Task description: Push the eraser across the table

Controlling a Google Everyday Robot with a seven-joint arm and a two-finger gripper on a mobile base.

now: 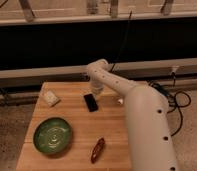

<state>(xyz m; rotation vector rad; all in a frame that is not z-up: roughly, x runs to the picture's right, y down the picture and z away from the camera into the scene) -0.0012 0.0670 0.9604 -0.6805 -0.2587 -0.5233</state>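
The eraser [91, 102] is a small flat black block lying on the light wooden table [72, 160], near its middle toward the far side. My white arm reaches in from the right and bends down over the far part of the table. My gripper [97, 91] hangs just behind and to the right of the eraser, close to its far end. I cannot tell whether it touches the eraser.
A green bowl [52, 135] sits at the front left. A pale whitish square block [51, 98] lies at the far left. A reddish-brown elongated object [97, 150] lies near the front edge. A dark wall with rails runs behind the table; cables lie on the floor at right.
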